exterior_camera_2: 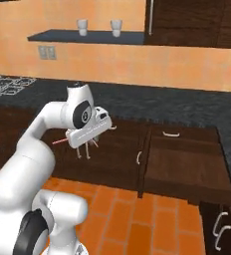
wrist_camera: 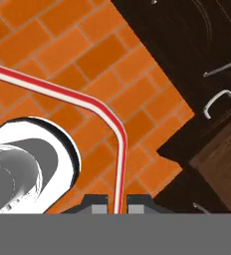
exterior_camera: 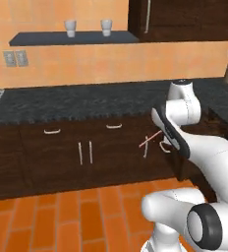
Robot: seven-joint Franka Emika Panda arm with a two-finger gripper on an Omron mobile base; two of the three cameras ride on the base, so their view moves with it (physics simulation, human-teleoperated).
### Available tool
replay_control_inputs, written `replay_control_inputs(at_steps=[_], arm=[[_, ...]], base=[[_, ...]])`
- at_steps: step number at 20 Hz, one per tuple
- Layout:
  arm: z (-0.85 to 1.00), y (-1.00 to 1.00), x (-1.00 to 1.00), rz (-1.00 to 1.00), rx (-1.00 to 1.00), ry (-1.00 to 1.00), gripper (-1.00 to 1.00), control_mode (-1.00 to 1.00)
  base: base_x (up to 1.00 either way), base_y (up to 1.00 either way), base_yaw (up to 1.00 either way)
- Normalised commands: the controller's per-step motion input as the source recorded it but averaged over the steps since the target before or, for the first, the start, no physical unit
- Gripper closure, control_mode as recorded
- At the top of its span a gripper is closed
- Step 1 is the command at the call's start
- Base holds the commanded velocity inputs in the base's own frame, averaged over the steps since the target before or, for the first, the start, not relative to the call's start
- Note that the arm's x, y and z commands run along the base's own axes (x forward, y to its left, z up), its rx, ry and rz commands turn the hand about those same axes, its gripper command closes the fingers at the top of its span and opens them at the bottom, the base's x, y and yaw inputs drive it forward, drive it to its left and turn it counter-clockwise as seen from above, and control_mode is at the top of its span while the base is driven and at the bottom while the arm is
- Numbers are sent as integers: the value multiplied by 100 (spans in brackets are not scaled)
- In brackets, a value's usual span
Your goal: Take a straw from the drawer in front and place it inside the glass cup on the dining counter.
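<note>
While the gripper [wrist_camera: 116,203] hangs in the air over the orange brick floor [wrist_camera: 62,45], its jaws are clamped narrow on the straw [wrist_camera: 118,144], which runs up from between the fingertips, bends, and extends off to the side, clear of the drawer [exterior_camera_2: 187,167].

Straw [wrist_camera: 87,101] cut off at the hand view's left edge; its lower end hidden between the gripper [wrist_camera: 116,204] fingertips. In the left base view, straw [exterior_camera: 150,139] partly hidden behind the hand. Drawer [exterior_camera_2: 187,169] at right: inside visible.
</note>
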Motion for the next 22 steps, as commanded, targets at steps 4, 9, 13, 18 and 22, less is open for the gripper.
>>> replay_control_inputs(at_steps=[4,9,13,18,22], arm=[[0,0,0,0,0,0,100,100],[0,0,0,0,0,0,100,100],[0,0,0,0,0,0,100,100],[0,0,0,0,0,0,100,100],[0,0,0,0,0,0,100,100]], base=[[-29,60,87],[-11,58,81],[-29,38,66],[-90,4,18],[-100,6,8]])
